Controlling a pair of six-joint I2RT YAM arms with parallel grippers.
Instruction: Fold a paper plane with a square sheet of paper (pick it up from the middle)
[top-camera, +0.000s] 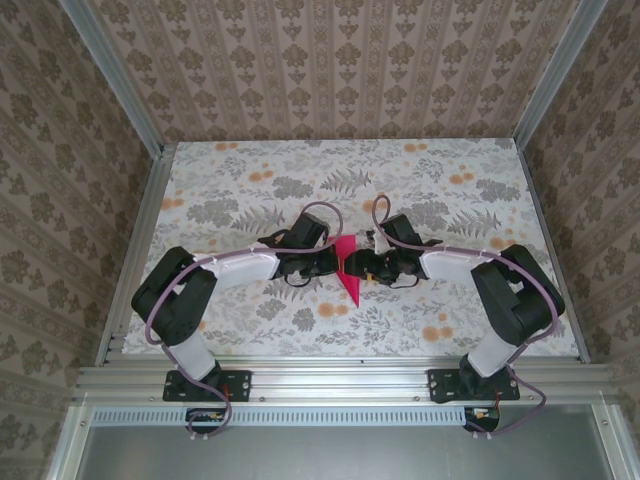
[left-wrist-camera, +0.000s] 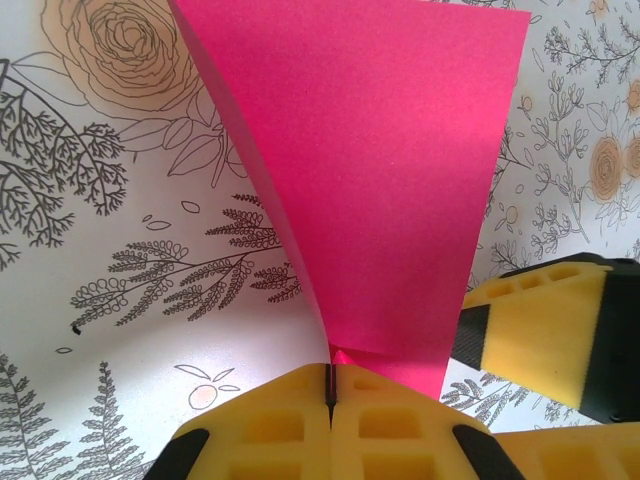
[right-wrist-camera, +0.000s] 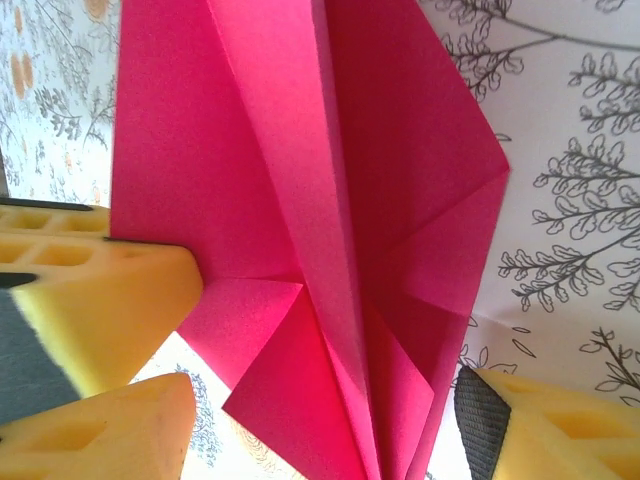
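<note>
The sheet of paper is magenta-pink and folded into a narrow pointed shape with several lengthwise creases. It stands off the table between the two grippers at the middle. My left gripper is shut on the paper's lower edge, its yellow fingers pressed together, and the sheet fans away from them. My right gripper is open. Its two yellow fingers stand apart on either side of the folded paper without pinching it. The left gripper's fingers grip the paper's side edge in the right wrist view.
The table has a white cover printed with grey ferns and small orange flowers. Aluminium rails border it on the left, right and near sides, with patterned walls beyond. Both arms reach inward from the near corners and meet at the centre.
</note>
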